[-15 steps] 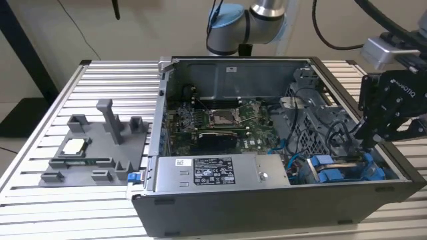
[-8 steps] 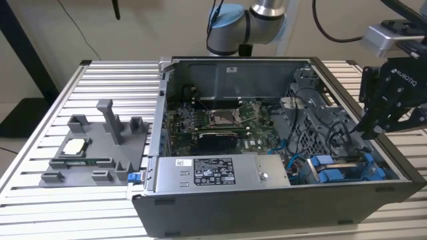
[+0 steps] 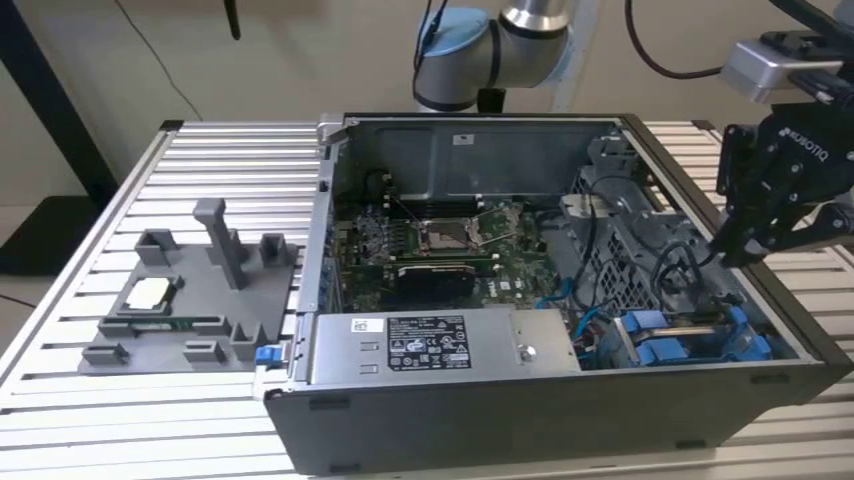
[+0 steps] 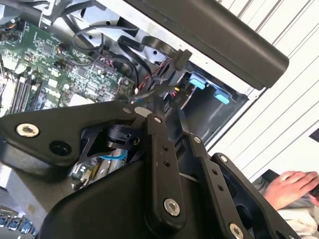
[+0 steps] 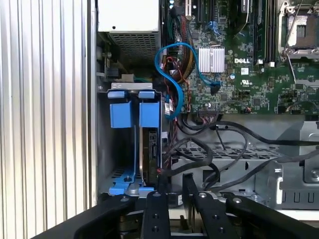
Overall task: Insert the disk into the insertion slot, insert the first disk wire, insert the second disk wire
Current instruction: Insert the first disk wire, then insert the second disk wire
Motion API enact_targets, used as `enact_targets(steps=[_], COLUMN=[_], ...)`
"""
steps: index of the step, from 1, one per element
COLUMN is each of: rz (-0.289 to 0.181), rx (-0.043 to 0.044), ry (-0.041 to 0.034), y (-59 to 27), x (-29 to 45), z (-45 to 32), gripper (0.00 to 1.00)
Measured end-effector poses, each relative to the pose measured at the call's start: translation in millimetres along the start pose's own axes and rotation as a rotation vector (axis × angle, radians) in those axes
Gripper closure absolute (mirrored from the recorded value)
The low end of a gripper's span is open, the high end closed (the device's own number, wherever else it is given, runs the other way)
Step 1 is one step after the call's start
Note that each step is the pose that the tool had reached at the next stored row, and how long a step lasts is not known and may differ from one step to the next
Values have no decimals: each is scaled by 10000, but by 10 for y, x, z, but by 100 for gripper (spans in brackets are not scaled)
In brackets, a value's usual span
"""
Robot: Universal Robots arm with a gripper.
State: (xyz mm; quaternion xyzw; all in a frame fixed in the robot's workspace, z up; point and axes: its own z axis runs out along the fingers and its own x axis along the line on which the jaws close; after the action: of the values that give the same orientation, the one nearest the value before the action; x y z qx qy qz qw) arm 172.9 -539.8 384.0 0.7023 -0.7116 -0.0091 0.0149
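- Jaws first: from where I'm standing I can tell they're partly open. The gripper [image 3: 742, 250] hangs over the computer case's [image 3: 534, 425] edge at the exterior view's right, just above the drive corner.
- The case sits in the middle of the slatted desk [image 3: 120, 410].
- The insertion slot [image 5: 127, 149], dark grey with blue fittings, is in the case's near corner at the exterior view's right. And look: a dark slab I take for the disk [image 5: 150, 152] stands on edge inside it, just beside a blue rail.
- Black wires [image 5: 199, 157] loop loose right by the bay, close to the gripper in both wrist views. I can't make out whether any is plugged in.
- My read on the disk: rigid, dense, smooth-sided and a bit slippery. It wants holding by its long side edges, away from the circuit face, and it won't forgive knocks.
- The wires look limp but springy. The hard plug is the place to pinch, not the cord, and it's small, so it likely has to go in square.
- A person's hand [image 4: 291, 186] rests beyond the desk's edge.
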Motion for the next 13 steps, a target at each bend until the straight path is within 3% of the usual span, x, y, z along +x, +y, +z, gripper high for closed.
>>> enact_targets(steps=[7, 13], rz=[-2, -4], rx=[-198, -438], ry=[3, 7], y=[-138, -292], x=[-39, -62], z=[-5, -11], gripper=[73, 73])
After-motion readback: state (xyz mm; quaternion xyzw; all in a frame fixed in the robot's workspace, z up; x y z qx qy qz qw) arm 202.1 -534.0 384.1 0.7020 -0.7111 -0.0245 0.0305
